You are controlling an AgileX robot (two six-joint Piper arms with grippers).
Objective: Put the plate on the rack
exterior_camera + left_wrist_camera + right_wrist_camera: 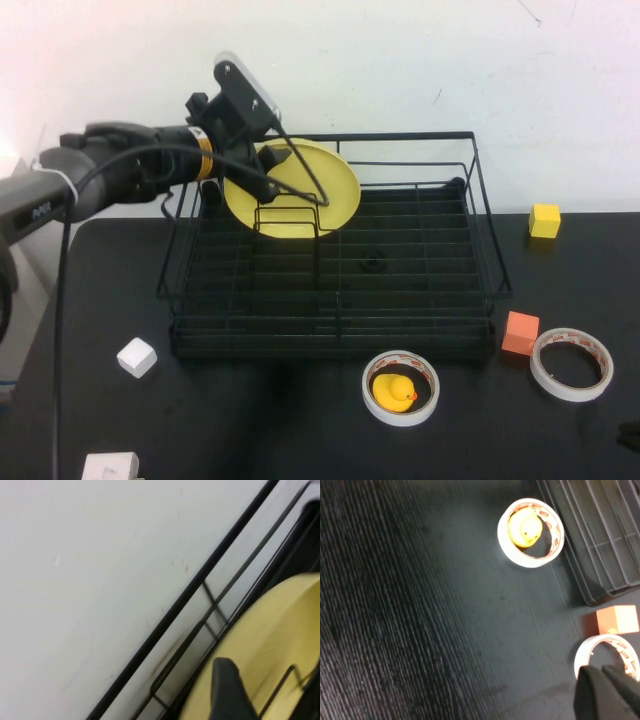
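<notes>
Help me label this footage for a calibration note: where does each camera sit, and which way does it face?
High view: raised on the robot's side, angled down at the black table and large black wire dish rack; the left arm reaches the pale-yellow round plate, left gripper at its edge.
Left wrist view: close on the plate, rack rails and the white wall; one dark finger shows.
Right wrist view: looks down at the table and the yellow rubber duck; shut right gripper shows.
Shared: high and right wrist both show the duck.

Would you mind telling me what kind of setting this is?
Probably a robot test bench, not a kitchen: a black wire dish rack holding a pale-yellow round plate sits on a black table among tape rolls and foam cubes, against a bare white wall.
</notes>
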